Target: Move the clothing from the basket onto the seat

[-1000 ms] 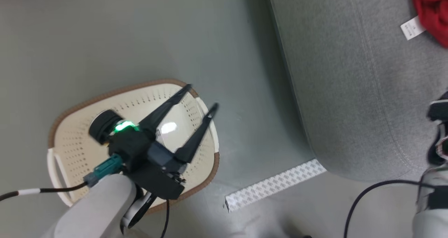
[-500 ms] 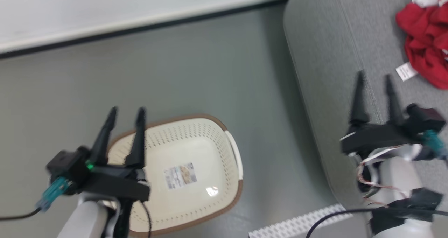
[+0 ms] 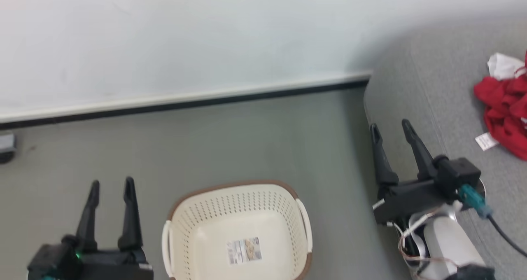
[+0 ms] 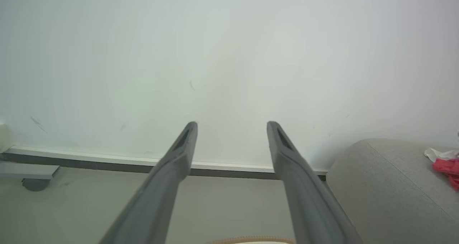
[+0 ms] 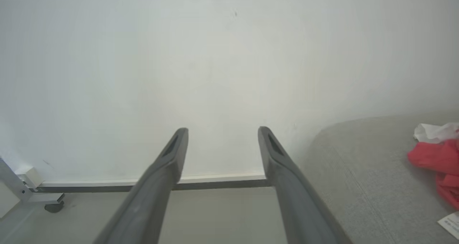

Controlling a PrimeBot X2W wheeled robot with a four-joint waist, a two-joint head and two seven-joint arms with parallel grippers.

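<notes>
Cream plastic basket (image 3: 234,198) stands upright on the grey floor (image 3: 247,140) at the bottom centre of my head view, mouth up, with a brown rim and a white handle on each side. Its lower part is cut by the frame. I see perforated walls and a bare cream bottom, and what lies in it is a paper label (image 3: 244,250) stuck flat on the bottom. The clothing (image 3: 504,111) is a red crumpled heap on the grey woven seat (image 3: 436,107) at the right edge, partly out of frame and well apart from the basket. A white piece of fabric (image 3: 503,65) sits at the heap's top; I cannot tell if it belongs to a garment. A white tag (image 3: 486,141) lies on the seat just beside the heap's lower left. The left gripper (image 3: 112,184) is at lower left, near the basket's left side and apart from it, fingers pointing toward the pale wall (image 3: 206,37), jaws released and spread with nothing between them. The right gripper (image 3: 390,124) is over the seat's left edge, jaws likewise spread and holding nothing, near the clothing but apart from it; I cannot tell if it touches the seat. Both wrist views show parted fingers with wall and dark skirting strip (image 3: 185,103) through the gap.
</notes>
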